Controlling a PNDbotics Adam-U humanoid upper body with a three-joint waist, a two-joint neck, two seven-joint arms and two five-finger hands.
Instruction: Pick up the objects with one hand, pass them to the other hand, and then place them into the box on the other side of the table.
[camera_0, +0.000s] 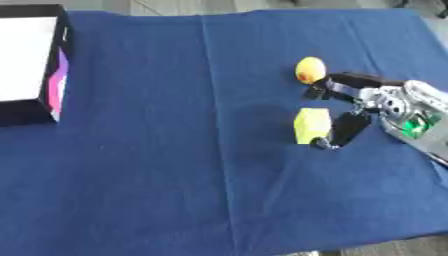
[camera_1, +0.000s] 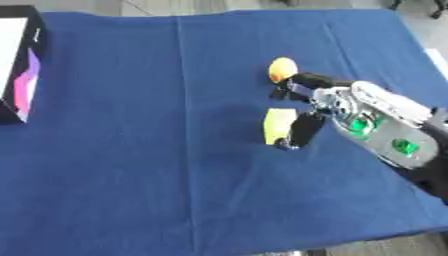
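Yellow-green and blocky, the small soft-looking rectangular object (camera_0: 311, 125) I am after lies flat on the blue cloth, right of the table's middle. My right hand (camera_1: 308, 112) comes in from the right edge with its silver forearm showing green lights; its dark thumb (camera_1: 303, 131) lies along the block's right side, touching or just beside it, while the upper fingers (camera_0: 337, 83) stretch out above the block toward a second thing. That second thing is a small round yellow fruit-like ball with an orange patch (camera_0: 310, 70), sitting just beyond the block on the far side, with the fingertips right at its lower right edge; I cannot tell whether they touch it. From what I see the hand is spread apart, thumb and fingers well separated, with the block in the gap between them but not lifted or clasped. My left hand shows in neither view. Well apart from all this, at the far left edge of the table, stands the black open box with a white inside and a pink and purple panel on its side wall (camera_0: 54, 75). Under everything runs the blue cloth-covered table (camera_0: 175, 175), creased by a long fold down its middle.
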